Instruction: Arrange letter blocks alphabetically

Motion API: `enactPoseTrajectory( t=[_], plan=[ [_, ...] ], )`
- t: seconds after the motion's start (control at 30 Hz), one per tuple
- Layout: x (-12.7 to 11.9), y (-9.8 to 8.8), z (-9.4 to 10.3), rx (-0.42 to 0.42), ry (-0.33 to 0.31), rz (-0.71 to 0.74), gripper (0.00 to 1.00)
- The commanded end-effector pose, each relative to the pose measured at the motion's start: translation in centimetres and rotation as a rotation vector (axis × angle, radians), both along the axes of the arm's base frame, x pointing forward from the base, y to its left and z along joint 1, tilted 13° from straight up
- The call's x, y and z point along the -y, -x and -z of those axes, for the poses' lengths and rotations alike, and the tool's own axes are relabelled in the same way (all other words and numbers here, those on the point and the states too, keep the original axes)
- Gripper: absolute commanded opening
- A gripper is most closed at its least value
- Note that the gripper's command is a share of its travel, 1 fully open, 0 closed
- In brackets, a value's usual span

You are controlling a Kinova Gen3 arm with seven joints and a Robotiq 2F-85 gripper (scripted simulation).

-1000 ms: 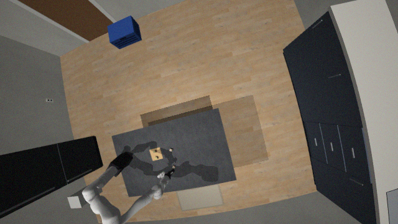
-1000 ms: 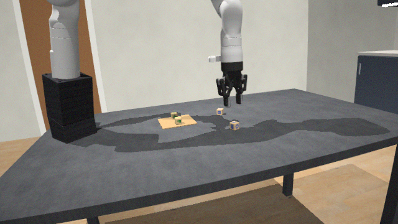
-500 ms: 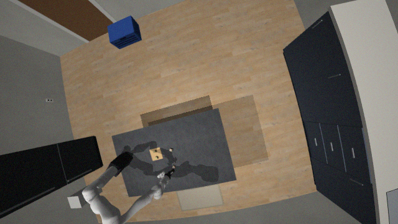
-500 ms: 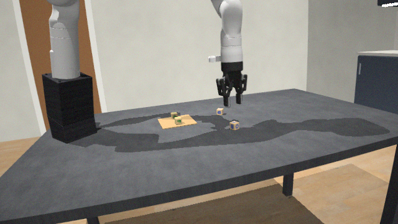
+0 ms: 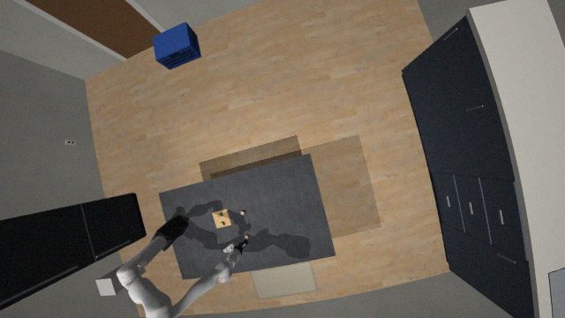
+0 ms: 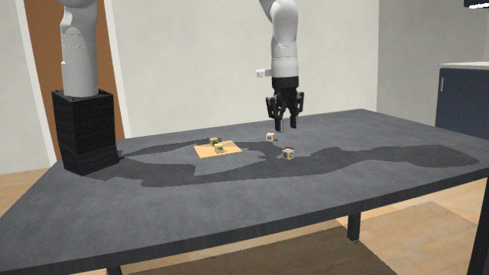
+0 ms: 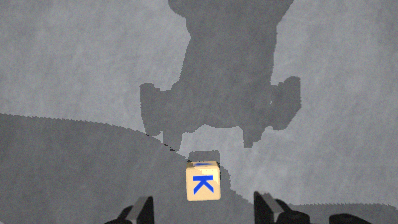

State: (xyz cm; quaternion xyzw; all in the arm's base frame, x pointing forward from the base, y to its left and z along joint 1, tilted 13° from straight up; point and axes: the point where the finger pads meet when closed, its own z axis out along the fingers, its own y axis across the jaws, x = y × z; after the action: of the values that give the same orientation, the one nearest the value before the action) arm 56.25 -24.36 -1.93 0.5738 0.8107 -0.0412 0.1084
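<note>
A tan block with a blue K on top (image 7: 203,181) lies on the dark table, off the mat; it also shows in the exterior view (image 6: 288,153). My gripper (image 7: 203,211) hangs well above it, partly open and empty, one finger on each side of the block in the wrist view. It also shows in the exterior and top views (image 6: 286,127) (image 5: 242,243). Another block with a blue mark (image 6: 270,137) lies on the table beyond it. The orange mat (image 6: 218,149) (image 5: 222,218) carries two blocks with green marks (image 6: 214,140) (image 6: 218,147).
My arm's black pedestal (image 6: 84,130) stands at the table's left end. The arm's shadow falls across the table around the blocks. Dark cabinets (image 5: 463,146) line the right wall, and a blue crate (image 5: 177,45) sits on the floor far off.
</note>
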Motion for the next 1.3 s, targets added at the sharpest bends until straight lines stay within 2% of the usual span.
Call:
enactPoseTrajectory(
  t=[0.0,1.27],
  plan=[
    [0.1,-0.1,0.1,0.000,0.000,0.000,0.62],
    [0.9,-0.7,4.5,0.000,0.000,0.000,0.62]
  ],
)
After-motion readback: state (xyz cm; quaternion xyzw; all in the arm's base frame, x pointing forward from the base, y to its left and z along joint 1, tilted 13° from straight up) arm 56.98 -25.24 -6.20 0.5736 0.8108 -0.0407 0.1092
